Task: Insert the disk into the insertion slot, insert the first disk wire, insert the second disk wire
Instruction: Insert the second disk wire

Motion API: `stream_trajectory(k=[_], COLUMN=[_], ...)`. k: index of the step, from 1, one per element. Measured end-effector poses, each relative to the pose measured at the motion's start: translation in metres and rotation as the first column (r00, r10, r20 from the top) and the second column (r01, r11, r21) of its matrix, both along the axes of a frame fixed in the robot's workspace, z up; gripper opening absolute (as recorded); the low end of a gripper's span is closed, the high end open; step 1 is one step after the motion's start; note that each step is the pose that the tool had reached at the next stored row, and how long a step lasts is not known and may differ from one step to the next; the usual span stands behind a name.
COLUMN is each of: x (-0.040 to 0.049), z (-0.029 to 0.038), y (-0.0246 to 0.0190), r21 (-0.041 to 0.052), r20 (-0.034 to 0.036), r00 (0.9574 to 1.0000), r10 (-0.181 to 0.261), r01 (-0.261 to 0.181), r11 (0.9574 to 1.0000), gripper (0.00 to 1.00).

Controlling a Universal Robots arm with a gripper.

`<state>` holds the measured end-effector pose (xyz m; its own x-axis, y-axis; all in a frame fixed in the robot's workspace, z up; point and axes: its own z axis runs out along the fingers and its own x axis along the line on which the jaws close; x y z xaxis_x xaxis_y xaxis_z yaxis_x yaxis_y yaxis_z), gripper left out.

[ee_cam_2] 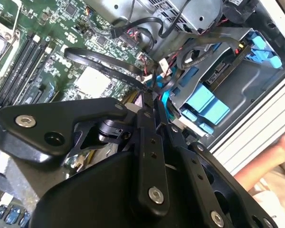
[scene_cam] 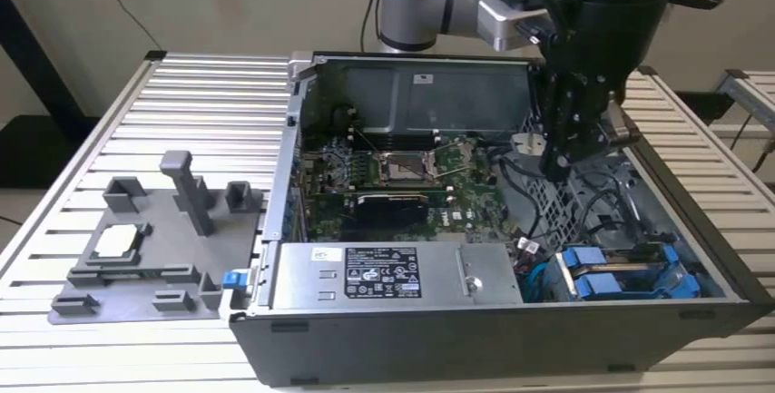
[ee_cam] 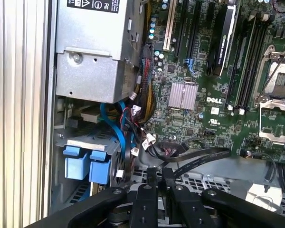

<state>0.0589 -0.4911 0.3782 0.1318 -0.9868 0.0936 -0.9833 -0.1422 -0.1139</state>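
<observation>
- Jaws of your black gripper [ee_cam: 159, 173] are drawn close, with a thin slit between the fingers; you cannot tell whether they pinch a wire.
- Your arm comes in over the far edge of the slatted aluminium table [scene_cam: 181, 93]. It hangs the gripper almost straight down over the open dark grey computer case [scene_cam: 485, 343].
- Its tips sit about level with the case's rim, beside the green motherboard [scene_cam: 400, 175], on the exterior view's right.
- A flat black cable [ee_cam_2: 99, 61] and a thin blue cable [ee_cam_2: 164, 97] loop just beside the tips.
- Your disk in its bright blue plastic carrier frame [scene_cam: 602, 284] sits in the grey sheet-metal insertion slot [ee_cam: 92, 142]. That is in the case's near corner, next to the grey power-supply box with a black-and-white label [scene_cam: 387, 275].
</observation>
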Motion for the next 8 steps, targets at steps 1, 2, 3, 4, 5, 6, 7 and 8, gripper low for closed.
stream_trajectory(k=[1,2,3,4,5,6,7,8], x=[0.0001,0.0001,0.0,0.0001,0.0001,0.0001,0.0001,0.0001], z=[-0.0001,-0.0001,0.0,-0.0002,-0.0005,-0.0007,-0.001,-0.0011], y=[0.0006,0.0016,0.0032,0.0049,0.0067,0.0084,0.0102,0.0121], r21=[-0.0064,-0.0103,-0.0162,-0.0247,-0.0344,-0.0435,-0.0512,-0.0587], r20=[0.0,0.0,0.0,0.0,0.0,0.0,0.0,0.0], r00=[1.0,1.0,1.0,1.0,1.0,1.0,1.0,1.0], r10=[0.0,0.0,0.0,0.0,0.0,0.0,0.0,0.0], r01=[0.0,0.0,0.0,0.0,0.0,0.0,0.0,0.0], r11=[1.0,0.9999,0.9999,0.9997,0.9994,0.9991,0.9987,0.9983], gripper=[0.17,0.19,0.19,0.25,0.25,0.25,0.25,0.25])
